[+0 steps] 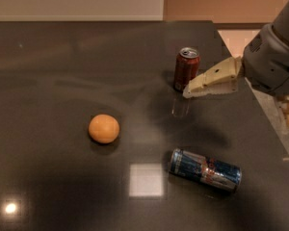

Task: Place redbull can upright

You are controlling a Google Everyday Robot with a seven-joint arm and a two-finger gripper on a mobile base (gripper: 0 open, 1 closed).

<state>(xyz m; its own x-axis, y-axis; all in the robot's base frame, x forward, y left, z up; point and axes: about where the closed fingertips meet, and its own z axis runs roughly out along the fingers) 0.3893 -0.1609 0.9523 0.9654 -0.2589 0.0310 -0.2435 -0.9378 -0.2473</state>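
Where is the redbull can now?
Camera view: the redbull can lies on its side, front right of the table, right of the orange; the gripper hovers behind it by the soda can.

soda can beside end effector, orange well apart
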